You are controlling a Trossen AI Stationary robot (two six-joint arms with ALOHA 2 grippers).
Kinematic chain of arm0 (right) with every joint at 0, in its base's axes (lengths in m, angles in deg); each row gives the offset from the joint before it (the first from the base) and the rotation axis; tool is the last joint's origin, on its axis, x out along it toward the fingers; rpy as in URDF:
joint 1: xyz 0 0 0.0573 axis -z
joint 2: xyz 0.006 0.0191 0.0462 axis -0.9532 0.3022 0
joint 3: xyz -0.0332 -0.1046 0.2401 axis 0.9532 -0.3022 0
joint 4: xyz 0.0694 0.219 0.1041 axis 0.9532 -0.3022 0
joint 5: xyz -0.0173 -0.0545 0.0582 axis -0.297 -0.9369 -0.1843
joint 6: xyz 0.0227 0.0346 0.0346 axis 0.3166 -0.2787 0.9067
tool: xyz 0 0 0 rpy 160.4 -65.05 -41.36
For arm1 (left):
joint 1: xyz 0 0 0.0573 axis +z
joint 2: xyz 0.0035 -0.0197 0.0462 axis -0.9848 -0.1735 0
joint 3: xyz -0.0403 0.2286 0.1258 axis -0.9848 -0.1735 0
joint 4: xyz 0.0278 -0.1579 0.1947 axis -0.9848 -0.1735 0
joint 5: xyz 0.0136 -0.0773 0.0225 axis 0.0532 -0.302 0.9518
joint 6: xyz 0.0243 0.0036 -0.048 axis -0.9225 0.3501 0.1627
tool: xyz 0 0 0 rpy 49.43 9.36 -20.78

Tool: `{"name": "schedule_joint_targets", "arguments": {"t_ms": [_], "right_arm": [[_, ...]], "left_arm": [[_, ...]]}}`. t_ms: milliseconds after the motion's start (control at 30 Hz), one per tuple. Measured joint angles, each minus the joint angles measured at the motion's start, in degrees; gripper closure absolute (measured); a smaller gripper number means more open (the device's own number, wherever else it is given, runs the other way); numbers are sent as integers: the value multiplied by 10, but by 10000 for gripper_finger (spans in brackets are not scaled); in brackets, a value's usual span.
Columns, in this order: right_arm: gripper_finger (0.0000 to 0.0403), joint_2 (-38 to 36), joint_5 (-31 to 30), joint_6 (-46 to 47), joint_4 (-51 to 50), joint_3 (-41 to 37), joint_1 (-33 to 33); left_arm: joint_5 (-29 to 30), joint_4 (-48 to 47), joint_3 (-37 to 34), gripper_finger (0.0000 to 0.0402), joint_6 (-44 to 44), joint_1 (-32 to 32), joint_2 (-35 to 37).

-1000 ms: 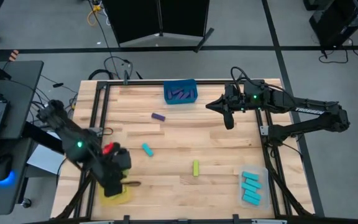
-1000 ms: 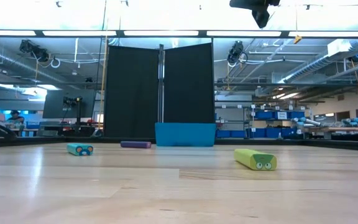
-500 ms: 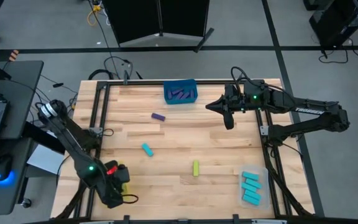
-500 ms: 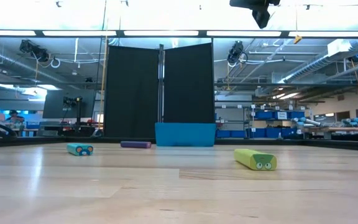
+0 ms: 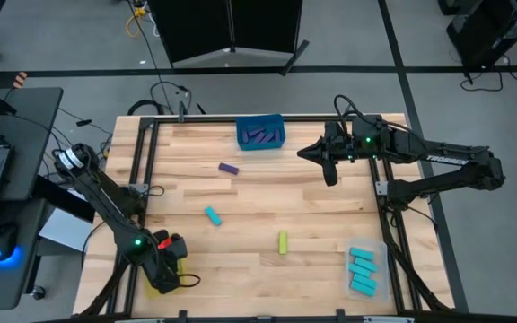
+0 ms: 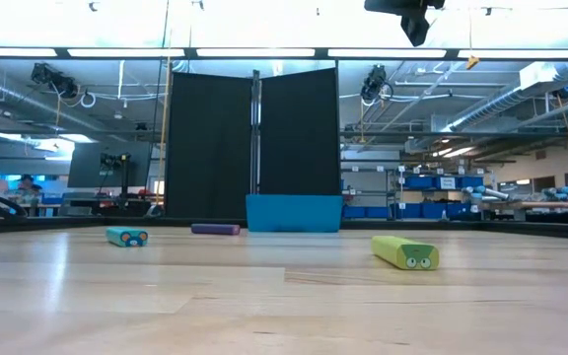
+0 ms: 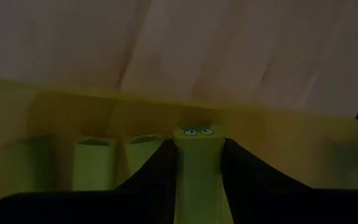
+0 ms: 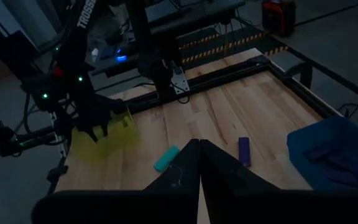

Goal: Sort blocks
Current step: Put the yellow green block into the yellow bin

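Note:
My left gripper (image 5: 162,272) is low over the yellow bin (image 5: 153,285) at the table's near left corner, shut on a lime block (image 7: 197,177). Other lime blocks (image 7: 93,163) lie side by side in the bin. A purple block (image 5: 229,168), a cyan block (image 5: 213,215) and a lime block (image 5: 283,242) lie flat on the table. My right gripper (image 5: 330,176) hangs shut and empty above the table's far right part. My left gripper pinches the lime block's two long sides (image 7: 180,155) between its two fingers (image 7: 157,171), which lie along the block. The block's end face with eyes (image 7: 195,131) sticks out past the fingertips toward the yellow bin's wall. Whether the block rests on the bin's floor cannot be told.
A blue bin (image 5: 260,132) with purple blocks stands at the far edge and shows in the low view (image 6: 294,212). A clear bin (image 5: 364,269) with cyan blocks stands at the near right corner. A black frame (image 5: 142,179) runs around the table.
My left arm has swung toward the table's near edge and brought its gripper lower over the yellow bin, so that the arm now covers most of the bin. The loose blocks on the table have kept their places.

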Motion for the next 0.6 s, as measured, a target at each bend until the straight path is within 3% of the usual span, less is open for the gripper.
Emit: {"name": "schedule_joint_targets", "arguments": {"t_ms": [433,600], "right_arm": [[382,0,-4,0,0,0,0],[382,0,-5,0,0,0,1]], "left_arm": [[-41,23,-30,298,33,-7,0],[-43,24,-30,253,32,-7,0]]}}
